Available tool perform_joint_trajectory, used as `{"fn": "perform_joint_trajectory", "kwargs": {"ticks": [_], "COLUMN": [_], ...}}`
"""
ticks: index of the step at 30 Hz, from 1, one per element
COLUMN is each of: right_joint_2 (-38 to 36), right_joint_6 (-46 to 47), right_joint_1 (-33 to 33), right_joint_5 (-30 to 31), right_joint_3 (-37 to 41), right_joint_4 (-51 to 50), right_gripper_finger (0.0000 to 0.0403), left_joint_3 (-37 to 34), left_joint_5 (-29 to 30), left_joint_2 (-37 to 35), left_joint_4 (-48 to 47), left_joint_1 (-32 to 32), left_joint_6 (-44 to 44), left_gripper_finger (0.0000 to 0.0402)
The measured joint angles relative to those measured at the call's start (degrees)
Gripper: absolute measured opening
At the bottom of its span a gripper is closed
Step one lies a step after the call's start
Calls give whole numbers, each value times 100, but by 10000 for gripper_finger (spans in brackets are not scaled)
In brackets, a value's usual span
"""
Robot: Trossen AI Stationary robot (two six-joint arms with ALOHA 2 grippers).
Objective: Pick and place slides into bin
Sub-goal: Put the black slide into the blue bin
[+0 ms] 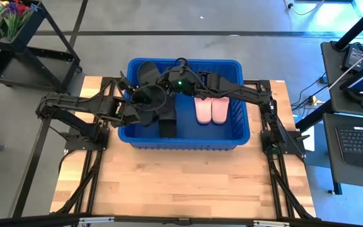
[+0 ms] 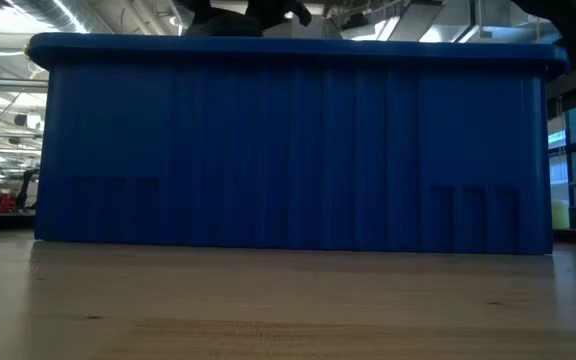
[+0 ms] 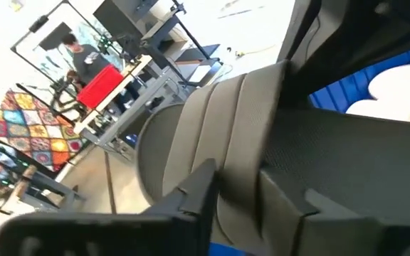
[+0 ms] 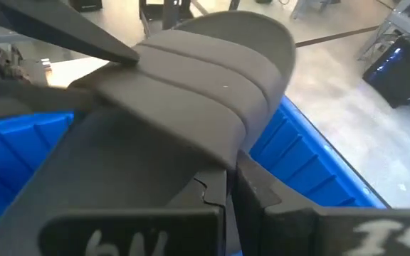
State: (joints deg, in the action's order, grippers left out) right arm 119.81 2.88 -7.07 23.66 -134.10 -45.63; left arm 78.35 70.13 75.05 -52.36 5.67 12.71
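Observation:
A black slide (image 1: 147, 71) hangs over the far left part of the blue bin (image 1: 181, 144), between both grippers. My right gripper (image 1: 164, 79) reaches in from the right and is shut on the slide's ribbed strap (image 4: 212, 64). Coming from the left, my left gripper (image 1: 141, 89) has its fingers closed around the same strap (image 3: 219, 128). On the bin's floor lie another black slide (image 1: 167, 121) and a pale pink pair (image 1: 210, 110). The low view shows only the bin's near wall (image 2: 288, 150), with dark shapes above the rim. My left gripper (image 3: 240, 186) has the strap's edge (image 3: 237, 167) between its two fingers, close to where the strap meets the sole. It comes nearly level from the table's left. The slide is clear of the bin's floor. My right gripper (image 4: 230, 183) pinches the strap's near edge (image 4: 223, 160) between its two fingers, which lie across the strap. It comes slanting down from the table's right. The slide is lifted above the bin, sole tilted.
The bin fills the far middle of the wooden table (image 1: 181, 189); bare wood lies in front of it. A dark cart (image 1: 24, 50) stands beyond the table's far left, and desks with a laptop (image 1: 358, 139) stand to the right.

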Motion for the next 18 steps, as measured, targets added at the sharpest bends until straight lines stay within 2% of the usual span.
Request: {"fn": "perform_joint_trajectory", "kwargs": {"ticks": [6,12,18], "right_joint_2": [0,-7,-13], "right_joint_6": [-2,-57,-627], "right_joint_1": [55,73,183], "right_joint_5": [-91,-151,-154], "right_joint_3": [0,-3,-9], "right_joint_4": [-176,-438,-542], "right_gripper_finger": [10,46,72], "left_joint_3": [0,12,26], "left_joint_5": [1,-155,-464], "left_joint_2": [0,-73,-322], "left_joint_4": [-149,-191,-222], "left_joint_1": [2,42,42], "left_joint_6": [-442,-769,-1026], "left_gripper_finger": [14,7,4]}}
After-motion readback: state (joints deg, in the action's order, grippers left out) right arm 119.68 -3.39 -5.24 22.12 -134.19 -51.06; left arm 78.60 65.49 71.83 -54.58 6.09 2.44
